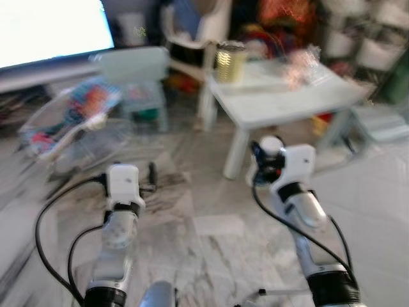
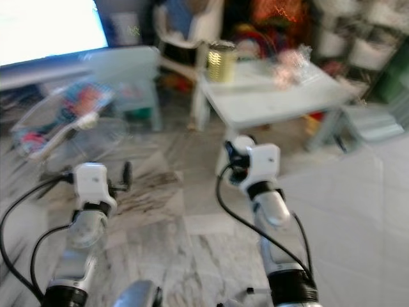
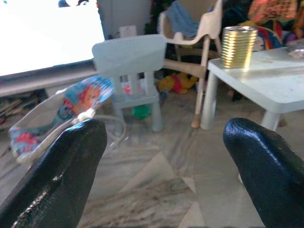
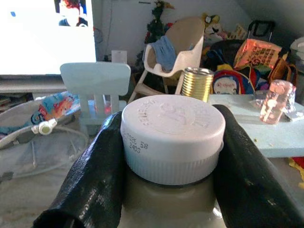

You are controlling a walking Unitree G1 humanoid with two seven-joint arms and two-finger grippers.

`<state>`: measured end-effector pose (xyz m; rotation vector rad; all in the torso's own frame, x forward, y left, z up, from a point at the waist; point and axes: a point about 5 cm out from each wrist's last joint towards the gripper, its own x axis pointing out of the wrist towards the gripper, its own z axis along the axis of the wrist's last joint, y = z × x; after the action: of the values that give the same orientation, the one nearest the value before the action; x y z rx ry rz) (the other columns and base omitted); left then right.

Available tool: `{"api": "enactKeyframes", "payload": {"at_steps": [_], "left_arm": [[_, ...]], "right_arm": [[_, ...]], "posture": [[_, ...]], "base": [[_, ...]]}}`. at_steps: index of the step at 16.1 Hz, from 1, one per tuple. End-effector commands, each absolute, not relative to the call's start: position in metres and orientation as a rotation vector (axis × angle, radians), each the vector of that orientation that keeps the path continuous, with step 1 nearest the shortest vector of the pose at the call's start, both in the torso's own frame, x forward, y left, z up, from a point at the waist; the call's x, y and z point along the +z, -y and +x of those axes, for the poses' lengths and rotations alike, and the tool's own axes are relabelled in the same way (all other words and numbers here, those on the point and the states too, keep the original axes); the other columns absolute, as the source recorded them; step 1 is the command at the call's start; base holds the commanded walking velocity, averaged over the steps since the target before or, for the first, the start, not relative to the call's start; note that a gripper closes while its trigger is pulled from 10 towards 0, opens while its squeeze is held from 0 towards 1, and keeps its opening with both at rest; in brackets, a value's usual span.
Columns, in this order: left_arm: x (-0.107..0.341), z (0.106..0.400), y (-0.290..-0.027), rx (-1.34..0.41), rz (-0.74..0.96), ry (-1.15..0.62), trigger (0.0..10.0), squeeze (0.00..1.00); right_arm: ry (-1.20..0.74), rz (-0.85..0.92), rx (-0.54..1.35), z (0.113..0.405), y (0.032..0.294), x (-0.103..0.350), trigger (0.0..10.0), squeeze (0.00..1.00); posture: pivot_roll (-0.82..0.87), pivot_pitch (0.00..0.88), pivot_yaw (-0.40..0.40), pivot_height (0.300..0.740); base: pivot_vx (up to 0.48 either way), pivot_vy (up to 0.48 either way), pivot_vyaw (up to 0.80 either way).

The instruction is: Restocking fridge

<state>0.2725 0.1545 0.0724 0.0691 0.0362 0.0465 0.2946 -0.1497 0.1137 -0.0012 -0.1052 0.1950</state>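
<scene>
**Here, a capped bottle held in the right end effector, away from the bench**

Right now the right end effector (image 4: 171, 156) has its two black fingers (image 4: 90, 180) pressed against either side of a bottle (image 4: 172, 137) with a white screw cap, pinching it just under the cap. In the head views the bottle (image 1: 271, 148) sits at the tip of the raised right arm, above the marble floor (image 1: 211, 230) and in front of the low pale bench (image 1: 287, 96), not touching it.

The left end effector (image 3: 164, 156) holds nothing; its fingers (image 3: 61, 175) are spread wide apart, pointing across the floor.

On the bench stands a ribbed gold can (image 4: 197, 83) near the corner, and a pink transparent bottle (image 4: 274, 100) further along. Beside the bench is a small pale blue chair (image 3: 130, 71), with a white high chair (image 4: 175, 57) behind it. A baby bouncer (image 1: 77, 125) with a colourful seat lies on the floor to the left, under a bright screen (image 1: 51, 29). The head views are blurred.
</scene>
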Motion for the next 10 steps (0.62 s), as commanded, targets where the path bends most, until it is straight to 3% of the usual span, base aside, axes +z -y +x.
{"api": "enactKeyframes", "payload": {"at_steps": [1,6,10], "left_arm": [[0.074,0.274,-0.157,0.042,0.089,-0.028,10.0,0.0],[0.074,0.276,-0.159,0.049,0.086,-0.028,10.0,0.0],[0.074,0.277,-0.155,0.026,0.09,-0.027,10.0,0.0]], "right_arm": [[0.152,0.027,0.196,0.3,0.145,0.126,10.0,0.0],[0.109,-0.003,0.162,0.295,0.153,0.115,10.0,0.0],[0.106,-0.003,0.167,0.292,0.153,0.113,10.0,0.0]], "posture": [[0.1,0.0,-0.053,0.74],[0.09,0.0,-0.045,0.74],[0.09,0.0,-0.033,0.74]], "base": [[0.0,0.311,0.0],[0.0,0.315,0.0],[0.0,0.299,0.8]]}}
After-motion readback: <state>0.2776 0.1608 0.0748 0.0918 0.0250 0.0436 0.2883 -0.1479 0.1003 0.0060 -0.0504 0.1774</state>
